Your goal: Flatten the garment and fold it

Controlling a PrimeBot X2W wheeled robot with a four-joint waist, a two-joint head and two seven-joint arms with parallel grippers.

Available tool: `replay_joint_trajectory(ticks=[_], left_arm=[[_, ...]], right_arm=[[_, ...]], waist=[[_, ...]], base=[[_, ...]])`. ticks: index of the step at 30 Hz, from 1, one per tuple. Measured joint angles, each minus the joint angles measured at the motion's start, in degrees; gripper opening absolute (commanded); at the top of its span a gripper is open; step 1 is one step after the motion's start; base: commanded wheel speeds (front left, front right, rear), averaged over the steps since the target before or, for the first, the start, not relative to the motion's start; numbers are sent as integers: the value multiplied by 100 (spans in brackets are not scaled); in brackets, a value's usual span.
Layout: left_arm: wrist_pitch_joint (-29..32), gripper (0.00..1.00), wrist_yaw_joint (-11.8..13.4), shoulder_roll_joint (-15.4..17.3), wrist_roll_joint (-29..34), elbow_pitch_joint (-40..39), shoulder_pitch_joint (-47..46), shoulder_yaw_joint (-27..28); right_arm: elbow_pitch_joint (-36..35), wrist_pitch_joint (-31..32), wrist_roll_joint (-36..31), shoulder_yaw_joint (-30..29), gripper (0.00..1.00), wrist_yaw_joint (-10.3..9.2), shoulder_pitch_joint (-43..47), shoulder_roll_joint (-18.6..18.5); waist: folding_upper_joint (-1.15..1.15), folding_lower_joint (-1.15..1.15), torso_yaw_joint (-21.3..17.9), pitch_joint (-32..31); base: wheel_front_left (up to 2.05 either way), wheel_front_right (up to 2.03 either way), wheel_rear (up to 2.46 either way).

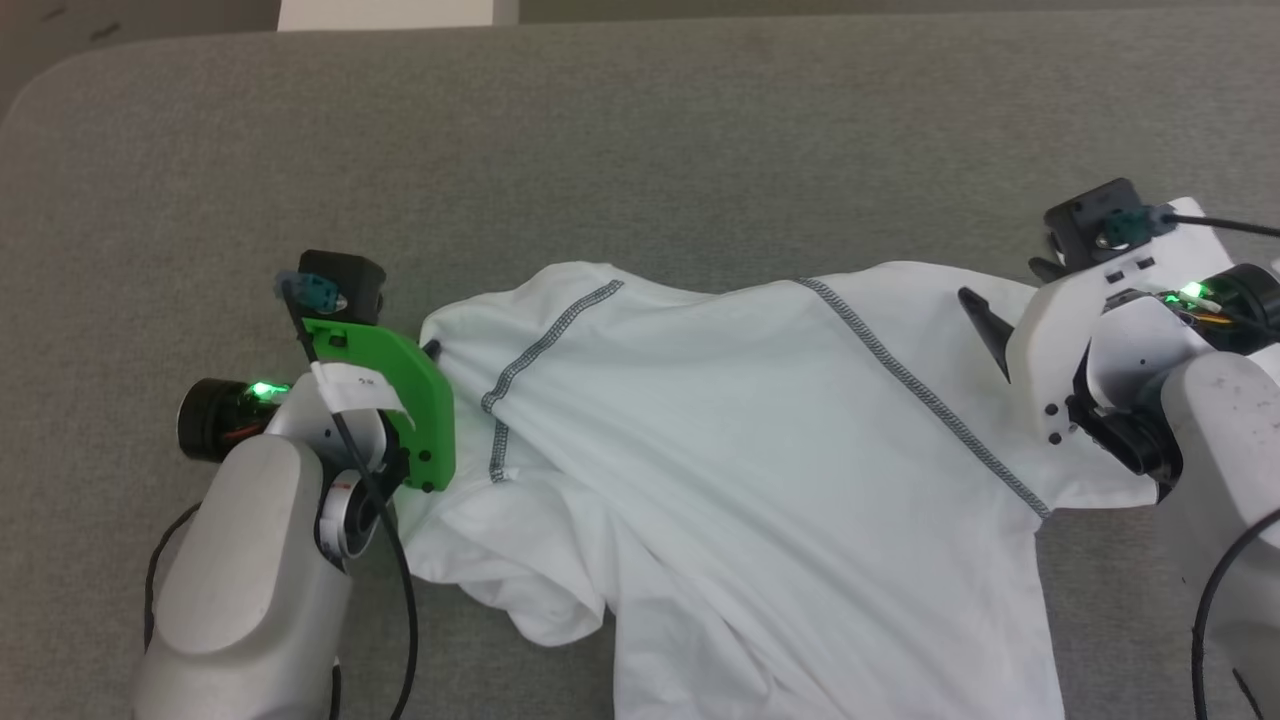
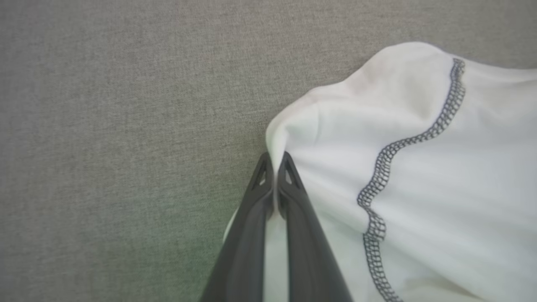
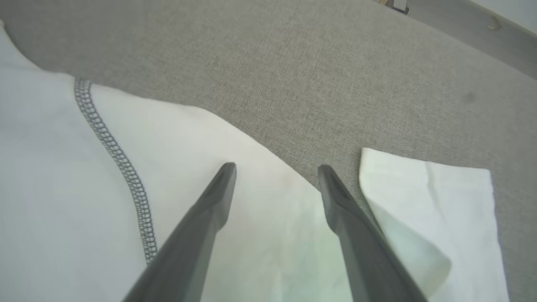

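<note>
Left gripper (image 2: 275,161) clamped on garment (image 1: 720,420) left edge; right gripper (image 3: 277,169) wide open over right end. Garment spans left-right.

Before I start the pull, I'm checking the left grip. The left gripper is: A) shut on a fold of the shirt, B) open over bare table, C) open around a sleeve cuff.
A: the left wrist view shows the left gripper with its fingers closed together, a fold of the garment pinched between them.
</note>
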Motion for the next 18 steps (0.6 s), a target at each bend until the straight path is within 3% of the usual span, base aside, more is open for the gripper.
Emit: replay_joint_trajectory(ticks=[11,12,13,14,18], left_arm=[[-73,0,-90,-105,-64,-21,-157,-138],[-107,0,-112,-115,-87,-21,-180,-162],[-110,0,-122,-116,-88,-21,-183,-165],[-111,0,-126,-116,-96,-20,-188,-168],[-193,0,-211,-98,-129,-16,-205,-196]], right_arm=[[554,1151,515,1171,100,2,-943,-552],[593,1602,751,1300,36,2,-1114,-604],[580,1726,828,1352,24,1,-1163,-615],[554,1796,889,1396,0,2,-1189,-631],[478,1779,1094,1463,0,2,-1178,-647]], waist=[[0,0,335,369],[0,0,370,419],[0,0,373,427],[0,0,369,430],[0,0,330,404]], base=[[0,0,0],[0,0,0],[0,0,0],[0,0,0],[0,0,0]])
